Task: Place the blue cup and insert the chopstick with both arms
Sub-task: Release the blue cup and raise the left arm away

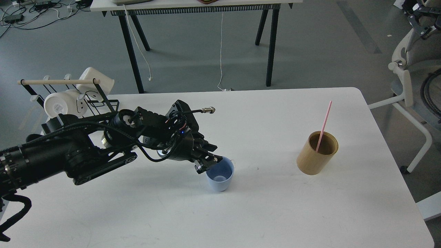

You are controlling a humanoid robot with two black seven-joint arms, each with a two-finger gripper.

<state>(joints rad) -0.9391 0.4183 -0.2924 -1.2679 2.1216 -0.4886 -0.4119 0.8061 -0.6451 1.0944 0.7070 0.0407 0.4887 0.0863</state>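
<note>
The blue cup (219, 176) stands upright on the white table (262, 213), left of centre, its mouth facing up. My left gripper (208, 162) reaches in from the left. Its fingers sit at the cup's near-left rim, one over the rim's edge, and are wide open. The pink chopstick (324, 125) leans inside a tan bamboo cylinder (317, 152) on the right side of the table, with its upper end sticking out to the upper right. My right arm is partly in view at the top right edge.
A black rack with a wooden bar (58, 82) holds white mugs (60, 105) at the table's back left. A black-legged table (193, 5) stands behind. A white chair frame (410, 89) stands to the right of the table.
</note>
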